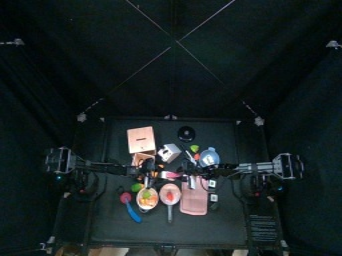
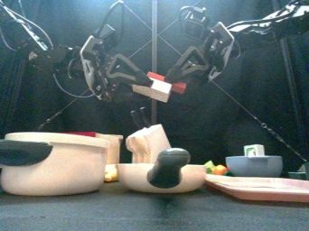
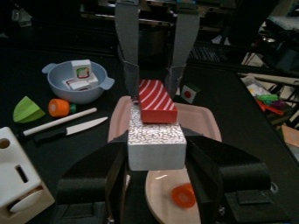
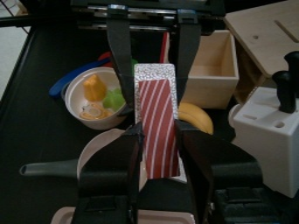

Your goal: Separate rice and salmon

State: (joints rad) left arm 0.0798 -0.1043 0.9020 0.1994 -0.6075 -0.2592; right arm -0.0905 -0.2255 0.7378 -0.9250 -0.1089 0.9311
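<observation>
Black curtains ring the small table point(image 1: 107, 225), where both arms meet in mid-air. Between them hangs the sushi piece: the left gripper point(image 3: 156, 144) clamps the white rice block point(image 3: 156, 145), and the right gripper point(image 4: 156, 131) pinches the red-striped salmon slice point(image 4: 156, 122). The front view shows both held clear above a cream pot point(image 2: 54, 162) and a pink tray point(image 2: 259, 187); the left wrist view adds a blue bowl point(image 3: 77, 79) beyond.

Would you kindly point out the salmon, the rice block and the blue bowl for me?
salmon point(image 4: 155, 122): right wrist view, middle of its striped top.
rice block point(image 3: 156, 145): left wrist view, its speckled top face.
blue bowl point(image 3: 59, 83): left wrist view, its near rim.
</observation>
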